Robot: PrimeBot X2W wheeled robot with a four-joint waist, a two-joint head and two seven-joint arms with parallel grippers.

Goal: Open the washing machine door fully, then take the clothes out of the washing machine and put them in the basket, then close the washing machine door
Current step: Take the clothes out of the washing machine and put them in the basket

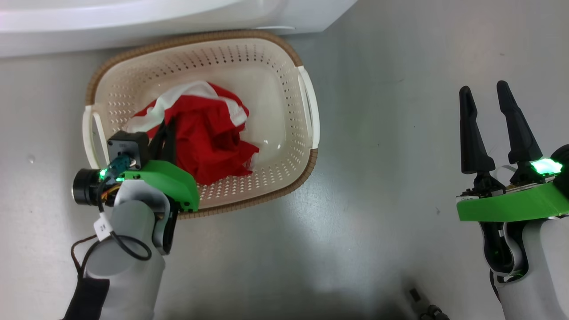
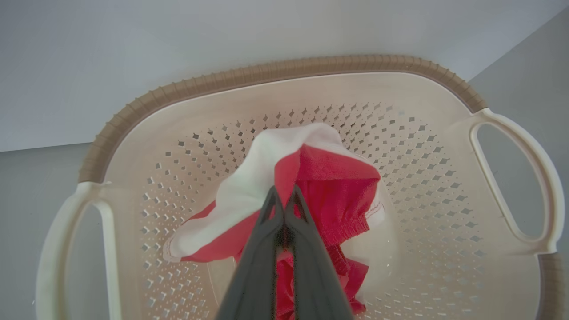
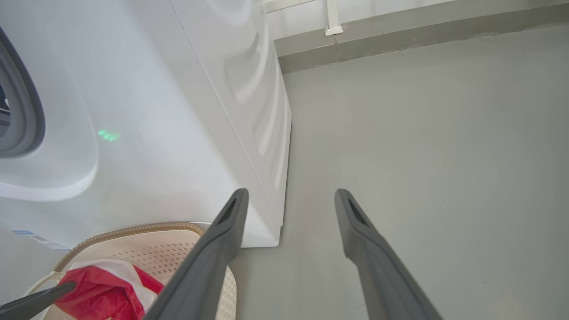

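Observation:
The cream basket (image 1: 191, 38) with its brown rim stands on the floor against the white washing machine (image 1: 133, 22). Red and white clothes (image 1: 209, 138) lie bunched inside it. My left gripper (image 1: 165, 126) reaches into the basket from its near left corner. In the left wrist view its fingers (image 2: 284, 193) are shut on a fold of the clothes (image 2: 338, 186), inside the basket (image 2: 275, 71). My right gripper (image 1: 483, 88) stands open over bare floor, far right of the basket. The washing machine door is out of view.
The right wrist view has my open right gripper (image 3: 289, 195), the washing machine's front corner (image 3: 266, 178), its grey rubber ring (image 3: 22, 111), the basket (image 3: 129, 231) and clothes (image 3: 102, 289). Grey floor (image 1: 378, 133) spreads right of the basket. A small dark object (image 1: 422, 306) lies at the bottom edge.

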